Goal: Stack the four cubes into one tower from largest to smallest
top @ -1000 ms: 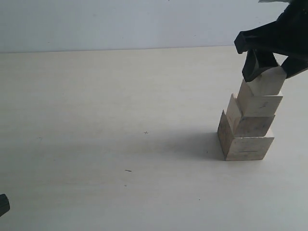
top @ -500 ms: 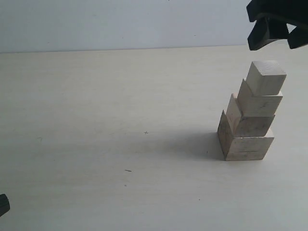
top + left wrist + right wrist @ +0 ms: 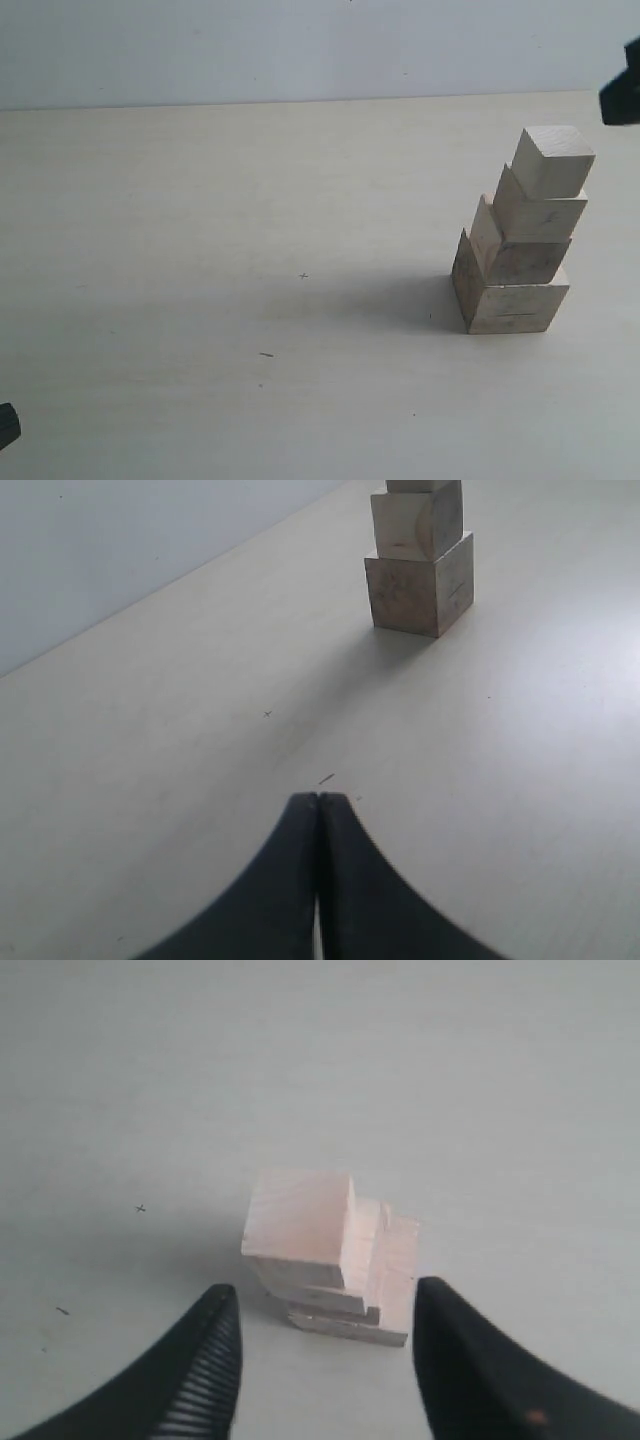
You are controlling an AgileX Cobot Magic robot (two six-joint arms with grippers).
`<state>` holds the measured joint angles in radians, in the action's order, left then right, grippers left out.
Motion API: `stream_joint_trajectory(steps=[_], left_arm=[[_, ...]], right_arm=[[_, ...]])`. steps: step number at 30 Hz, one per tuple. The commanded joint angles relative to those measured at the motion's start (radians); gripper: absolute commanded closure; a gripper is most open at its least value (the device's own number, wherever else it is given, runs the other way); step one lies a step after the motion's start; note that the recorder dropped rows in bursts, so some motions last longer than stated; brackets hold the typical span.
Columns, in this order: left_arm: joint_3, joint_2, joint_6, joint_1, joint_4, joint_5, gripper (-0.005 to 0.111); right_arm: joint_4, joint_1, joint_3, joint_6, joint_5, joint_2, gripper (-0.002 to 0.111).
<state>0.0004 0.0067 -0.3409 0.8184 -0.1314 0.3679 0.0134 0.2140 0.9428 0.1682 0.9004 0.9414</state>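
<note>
A stepped tower (image 3: 515, 262) of four pale wooden cubes (image 3: 552, 162) stands on the cream bench (image 3: 220, 260). The right gripper (image 3: 326, 1290) is spread wide, clear of it. The left gripper (image 3: 317, 798) is closed and empty.

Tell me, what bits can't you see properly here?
- Left wrist view: the tower loses its top past the picture's edge.
- Exterior view: the right gripper and left gripper are only dark scraps at the edges.
- Right wrist view: the smallest cube covers most of the cubes beneath.
</note>
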Motion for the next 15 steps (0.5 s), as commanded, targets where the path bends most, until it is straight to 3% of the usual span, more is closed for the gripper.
stream_joint_trajectory(steps=[1, 4, 9, 15], left_arm=[[0.0, -0.007, 0.003, -0.002, -0.003, -0.006, 0.107], [0.0, -0.007, 0.003, -0.002, -0.003, -0.006, 0.107], [0.0, -0.007, 0.003, -0.002, -0.003, -0.006, 0.107], [0.0, -0.007, 0.003, -0.002, -0.003, -0.006, 0.107]], right_arm=[[-0.013, -0.004, -0.127, -0.01, -0.064, -0.158, 0.082], [-0.059, -0.004, -0.179, -0.019, -0.072, -0.211, 0.106], [-0.36, -0.004, -0.251, -0.28, -0.187, -0.178, 0.108], [-0.375, -0.004, -0.251, -0.296, -0.265, -0.029, 0.108]])
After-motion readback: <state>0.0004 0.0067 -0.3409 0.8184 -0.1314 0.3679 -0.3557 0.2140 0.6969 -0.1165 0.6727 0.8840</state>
